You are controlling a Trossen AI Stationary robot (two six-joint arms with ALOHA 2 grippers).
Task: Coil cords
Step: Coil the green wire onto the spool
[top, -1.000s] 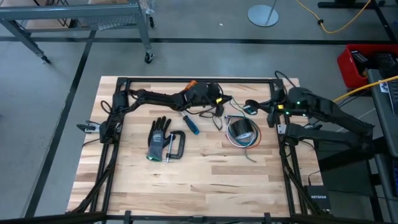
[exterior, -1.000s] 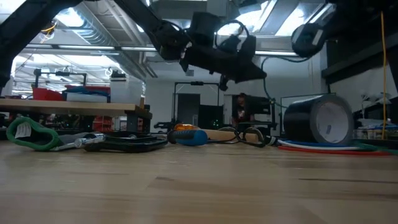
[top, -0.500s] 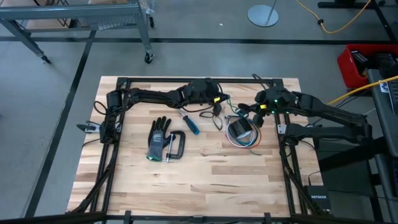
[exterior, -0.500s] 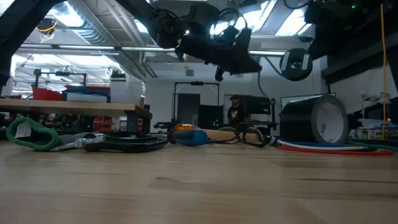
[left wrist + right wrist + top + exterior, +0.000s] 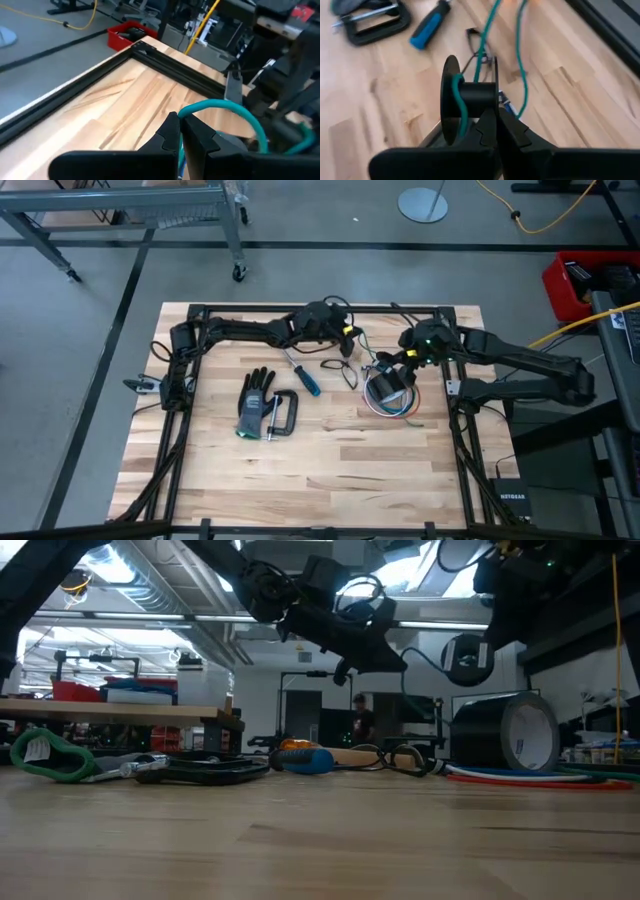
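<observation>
A teal-green cord [image 5: 235,107] runs through the air between my two grippers near the table's far edge. My left gripper [image 5: 349,340] is shut on it. My right gripper [image 5: 388,364] is shut at a small black spool [image 5: 470,95] with teal cord around its hub, above the big black tape roll [image 5: 390,388]. The red, white and blue wires [image 5: 397,410] lie looped on the table under that roll. A pair of black-framed glasses [image 5: 345,370] lies on the wood next to the screwdriver. My left gripper pinches the teal cord [image 5: 186,113] between its two fingertips, a single strand. The cord arcs away from the fingers, clear of the table. My right gripper pinches the black spool by the rim of one flange, lifted clear of the table with its axis level.
A blue-handled screwdriver [image 5: 306,376], a black glove [image 5: 254,400] and a C-clamp [image 5: 281,416] lie left of the centre. A black frame rail [image 5: 175,70] borders the table's far edge. A person [image 5: 358,720] stands in the room beyond.
My right gripper has gone toward the table's left edge and down with the spool, ending over the tape roll. My left gripper has shifted slightly toward the far edge, still shut on the teal cord.
</observation>
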